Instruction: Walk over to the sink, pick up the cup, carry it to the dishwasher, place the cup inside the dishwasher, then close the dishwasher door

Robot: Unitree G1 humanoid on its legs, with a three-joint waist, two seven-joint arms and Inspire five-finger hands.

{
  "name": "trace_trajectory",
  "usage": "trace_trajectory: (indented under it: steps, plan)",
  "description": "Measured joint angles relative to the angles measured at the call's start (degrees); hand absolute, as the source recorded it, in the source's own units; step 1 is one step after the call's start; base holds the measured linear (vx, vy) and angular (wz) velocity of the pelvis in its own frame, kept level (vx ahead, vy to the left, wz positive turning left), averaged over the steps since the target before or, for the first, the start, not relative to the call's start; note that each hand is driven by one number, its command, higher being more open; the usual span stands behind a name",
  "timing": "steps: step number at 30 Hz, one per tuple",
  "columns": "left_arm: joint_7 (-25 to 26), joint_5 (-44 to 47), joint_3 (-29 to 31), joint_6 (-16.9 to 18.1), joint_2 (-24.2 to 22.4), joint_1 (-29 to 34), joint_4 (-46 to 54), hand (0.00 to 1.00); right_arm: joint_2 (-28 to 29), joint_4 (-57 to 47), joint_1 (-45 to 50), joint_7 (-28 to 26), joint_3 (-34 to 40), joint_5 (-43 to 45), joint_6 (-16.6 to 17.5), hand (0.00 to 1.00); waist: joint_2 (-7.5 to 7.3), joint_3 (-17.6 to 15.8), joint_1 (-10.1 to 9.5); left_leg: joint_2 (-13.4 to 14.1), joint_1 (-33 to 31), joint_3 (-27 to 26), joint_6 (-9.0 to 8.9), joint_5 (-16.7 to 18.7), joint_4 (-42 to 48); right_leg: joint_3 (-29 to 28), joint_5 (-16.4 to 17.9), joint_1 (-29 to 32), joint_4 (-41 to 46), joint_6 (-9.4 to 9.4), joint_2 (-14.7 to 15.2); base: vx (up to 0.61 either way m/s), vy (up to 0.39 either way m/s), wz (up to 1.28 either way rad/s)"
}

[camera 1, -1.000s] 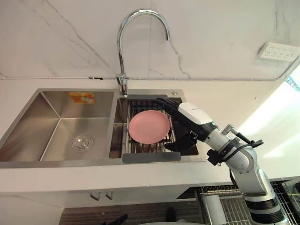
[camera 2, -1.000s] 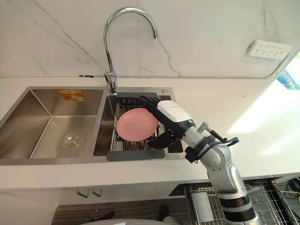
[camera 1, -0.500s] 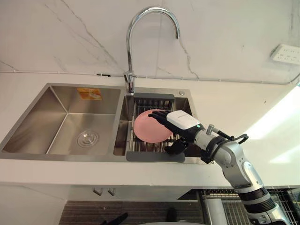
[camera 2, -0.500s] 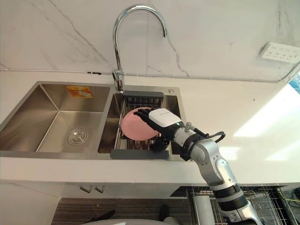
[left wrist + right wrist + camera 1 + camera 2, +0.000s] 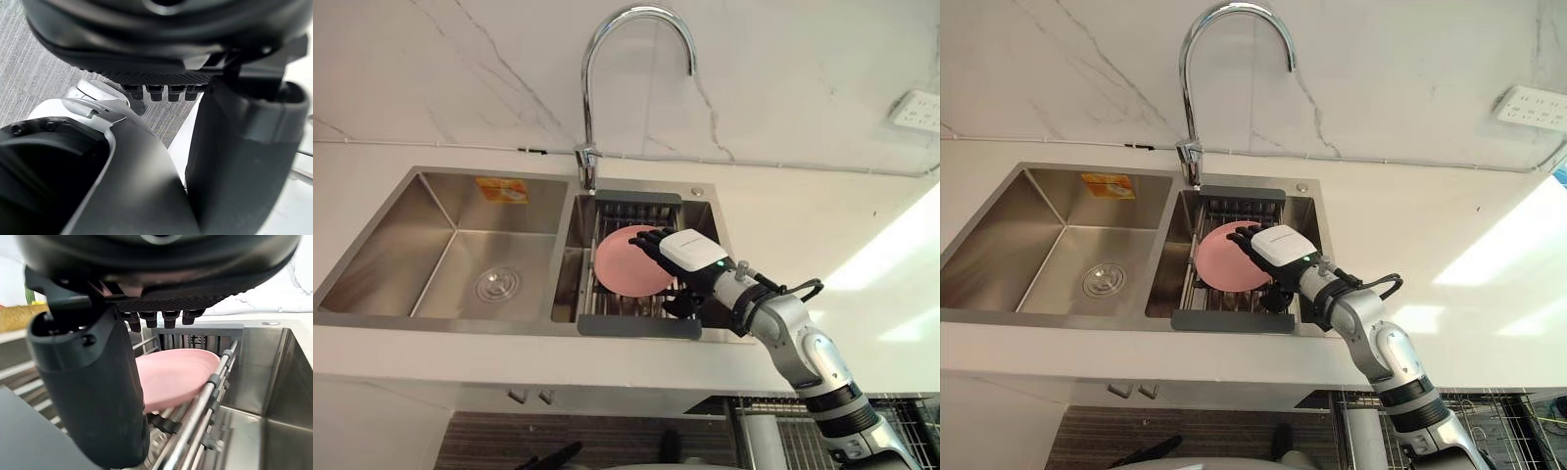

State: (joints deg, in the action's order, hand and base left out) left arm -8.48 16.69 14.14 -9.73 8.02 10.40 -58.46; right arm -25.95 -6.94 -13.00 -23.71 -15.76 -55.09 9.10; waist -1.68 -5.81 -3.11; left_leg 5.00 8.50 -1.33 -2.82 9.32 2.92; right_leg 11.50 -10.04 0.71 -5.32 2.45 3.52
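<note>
A pink shallow dish (image 5: 625,260) lies tilted on the wire drain rack (image 5: 636,328) in the sink's right basin; it looks like a plate rather than a cup. My right hand (image 5: 690,255) hovers over the dish's right half, open, with straight fingers spread across it and the thumb (image 5: 93,391) hanging down by the rack's front bar. In the right wrist view the dish (image 5: 181,372) sits just past the fingertips, apart from them. My left hand (image 5: 161,34) hangs over grey floor, fingers straight, holding nothing.
The left basin (image 5: 460,264) has a round drain. A tall curved faucet (image 5: 597,59) rises behind the rack. White counter runs on both sides, with a wall socket (image 5: 915,110) far right. A wire dishwasher rack (image 5: 901,416) shows below the counter at lower right.
The camera has shifted. My right hand has come down over the dish's right half, and the thumb has dropped closer to the rack's front bar.
</note>
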Motion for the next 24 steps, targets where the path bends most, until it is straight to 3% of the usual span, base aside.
trace_trajectory:
  steps: [9, 17, 24]
  plan:
    - [0.45, 0.03, -1.20, -0.14, 0.06, 0.01, 0.75, 1.00, 0.71, 4.50, -0.01, 6.78, -3.24, -7.07, -0.38, 1.00, 0.11, -0.12, -0.50, -0.06, -0.23, 0.42, -0.04, -0.02, 0.19, 0.49, 0.23, -0.03, 0.00, 0.25, 0.18, 0.00, 0.006, 0.02]
    - [0.99, 0.11, -2.23, -0.38, 0.14, 0.28, 2.05, 1.00, 3.22, 10.85, -0.04, 21.18, -3.78, -12.29, -6.18, 1.00, 0.24, -0.35, -0.81, -0.14, -0.44, 1.57, -0.08, -0.01, 0.24, 1.70, 0.41, -0.59, -0.01, 0.25, 0.51, -0.03, 0.000, 0.08]
    - [1.39, 0.10, -3.51, -0.19, 0.35, 0.65, 3.20, 1.00, 4.21, 15.00, 0.13, 30.94, -5.09, -12.59, -8.88, 1.00, 0.33, -0.44, -0.79, 0.01, -0.80, 2.35, -0.36, -0.18, 0.31, 2.53, 0.48, -0.71, -0.01, 0.15, 0.46, -0.02, -0.005, 0.05]
